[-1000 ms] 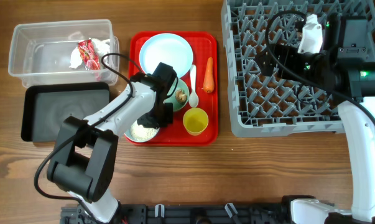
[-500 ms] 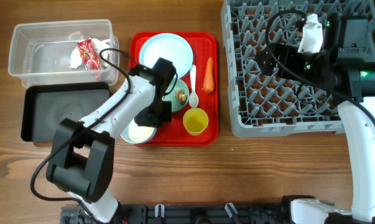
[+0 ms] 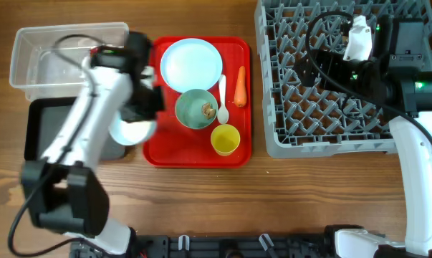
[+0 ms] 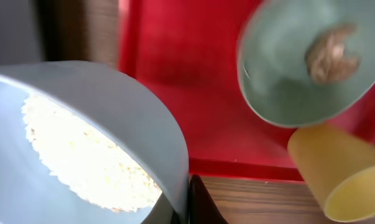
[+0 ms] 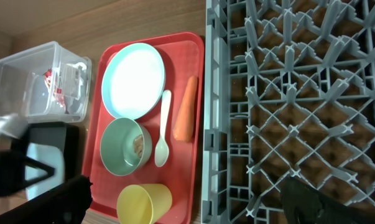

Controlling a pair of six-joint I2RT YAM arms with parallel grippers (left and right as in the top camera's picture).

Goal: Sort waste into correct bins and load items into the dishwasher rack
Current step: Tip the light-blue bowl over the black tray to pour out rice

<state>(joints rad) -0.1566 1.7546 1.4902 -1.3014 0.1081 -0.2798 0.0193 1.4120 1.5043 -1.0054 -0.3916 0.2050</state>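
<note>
My left gripper (image 3: 142, 115) (image 4: 188, 200) is shut on the rim of the pale blue bowl (image 3: 130, 132) (image 4: 147, 118), which holds white rice (image 4: 81, 149). The bowl hangs over the red tray's left edge beside the black tub (image 3: 58, 140). The mint-green bowl (image 3: 194, 109) with a brown scrap (image 3: 208, 110), the blue plate (image 3: 191, 63), white spoon (image 3: 222, 93), carrot (image 3: 240, 86) and yellow cup (image 3: 225, 139) lie on the tray. A red-and-white wrapper (image 5: 50, 84) lies in the clear tub (image 3: 44, 57). My right gripper (image 3: 306, 70) (image 5: 184, 183) is open and empty over the grey rack (image 3: 330, 107).
The red tray (image 3: 237, 154) lies between the tubs and the rack. The clear tub stands behind the black tub at the left. My left arm crosses over the clear tub's right end. Bare wooden table (image 3: 201, 201) runs along the front.
My left gripper has lifted the blue rice bowl off the tray's front left and carried it left towards the black tub. The right arm has not moved.
</note>
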